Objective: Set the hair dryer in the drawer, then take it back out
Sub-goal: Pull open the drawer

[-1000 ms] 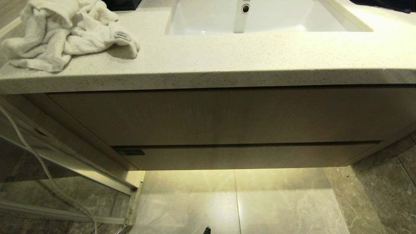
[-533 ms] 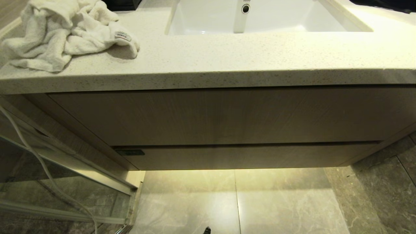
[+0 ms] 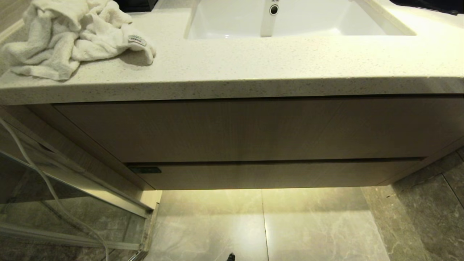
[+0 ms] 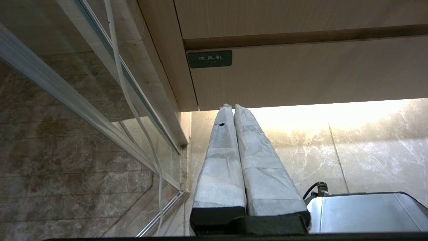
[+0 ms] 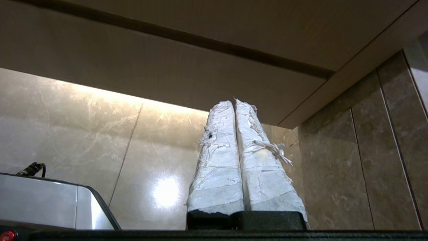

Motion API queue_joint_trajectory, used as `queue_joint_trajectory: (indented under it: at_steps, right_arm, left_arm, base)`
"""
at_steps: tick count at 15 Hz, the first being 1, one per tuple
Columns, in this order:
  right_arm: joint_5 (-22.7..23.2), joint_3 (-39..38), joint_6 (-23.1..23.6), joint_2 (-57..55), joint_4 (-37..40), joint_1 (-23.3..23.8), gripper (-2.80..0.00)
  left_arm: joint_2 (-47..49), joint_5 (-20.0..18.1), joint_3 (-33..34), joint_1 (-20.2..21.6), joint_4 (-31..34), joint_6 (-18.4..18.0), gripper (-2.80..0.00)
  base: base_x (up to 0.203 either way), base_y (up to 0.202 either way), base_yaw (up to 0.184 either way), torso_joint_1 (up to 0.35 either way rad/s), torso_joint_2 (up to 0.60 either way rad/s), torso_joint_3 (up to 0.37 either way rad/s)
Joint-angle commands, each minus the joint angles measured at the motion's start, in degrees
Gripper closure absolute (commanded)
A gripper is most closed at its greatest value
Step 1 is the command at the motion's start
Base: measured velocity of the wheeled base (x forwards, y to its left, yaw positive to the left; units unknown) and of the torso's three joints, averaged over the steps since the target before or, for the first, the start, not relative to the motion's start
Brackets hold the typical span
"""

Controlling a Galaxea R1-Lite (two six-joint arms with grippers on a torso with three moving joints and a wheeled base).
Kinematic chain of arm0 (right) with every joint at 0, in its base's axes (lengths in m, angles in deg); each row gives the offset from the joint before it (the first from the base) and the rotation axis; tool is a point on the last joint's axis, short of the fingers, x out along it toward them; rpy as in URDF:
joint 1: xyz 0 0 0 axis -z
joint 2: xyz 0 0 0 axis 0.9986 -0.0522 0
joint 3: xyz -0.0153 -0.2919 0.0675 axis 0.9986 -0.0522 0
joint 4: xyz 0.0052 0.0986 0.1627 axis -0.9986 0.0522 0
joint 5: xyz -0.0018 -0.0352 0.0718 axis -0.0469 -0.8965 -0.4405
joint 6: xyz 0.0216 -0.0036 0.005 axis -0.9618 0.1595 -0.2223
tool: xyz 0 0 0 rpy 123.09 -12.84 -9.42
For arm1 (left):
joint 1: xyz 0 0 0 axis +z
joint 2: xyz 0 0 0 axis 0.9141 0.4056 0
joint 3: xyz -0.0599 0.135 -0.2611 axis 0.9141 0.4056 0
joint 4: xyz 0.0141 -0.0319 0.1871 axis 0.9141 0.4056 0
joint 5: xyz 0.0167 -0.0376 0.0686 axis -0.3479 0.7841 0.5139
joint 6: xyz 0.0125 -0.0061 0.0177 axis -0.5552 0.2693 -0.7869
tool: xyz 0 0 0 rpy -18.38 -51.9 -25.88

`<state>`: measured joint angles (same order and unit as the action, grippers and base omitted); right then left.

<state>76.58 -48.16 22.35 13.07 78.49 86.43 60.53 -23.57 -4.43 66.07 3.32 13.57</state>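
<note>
The drawer [image 4: 301, 72] bears a dark label [image 4: 209, 59] reading 吹风机

Between the earlier head pictures and now I find no change at all. The drawer [image 3: 275, 175] has not shifted from flush under the worktop [image 3: 253, 72], the towel [image 3: 72, 36] on the far left has not stirred, and no hand has come into the head view.

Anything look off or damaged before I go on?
The tape wrap on the right gripper is frayed, with loose shreds hanging. A crumpled towel lies on the countertop. The drawer is shut; no hair dryer shows.
</note>
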Motion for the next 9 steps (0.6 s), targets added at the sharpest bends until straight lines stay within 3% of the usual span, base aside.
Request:
queue_joint_trajectory:
  at_steps: [1, 4, 7, 9]
  right_arm:
    - [-1.07, 3.95, -0.17, -0.23, 5.36, 0.00, 0.00]
    - [-2.83, 18.66, -1.93, -5.13, 20.86, -0.14, 0.00]
    - [-4.27, 33.65, -3.38, -26.21, 34.06, -0.38, 0.00]
    - [-4.29, 40.21, -1.44, -43.67, 40.84, -1.68, 0.00]
  left_arm:
    - [0.06, 0.01, 0.09, 0.00, 0.02, 0.00, 0.00]
    - [-0.02, 0.01, 0.09, 0.00, 0.02, 0.00, 0.00]
    - [0.06, 0.01, 0.09, 0.00, 0.02, 0.00, 0.00]
    - [-0.02, 0.01, 0.09, 0.00, 0.02, 0.00, 0.00]
  base:
    - [0.000, 0.000, 0.000, 0.000, 0.00, 0.000]
    - [0.000, 0.000, 0.000, 0.000, 0.00, 0.000]
    - [0.000, 0.000, 0.000, 0.000, 0.00, 0.000]
    - [0.000, 0.000, 0.000, 0.000, 0.00, 0.000]
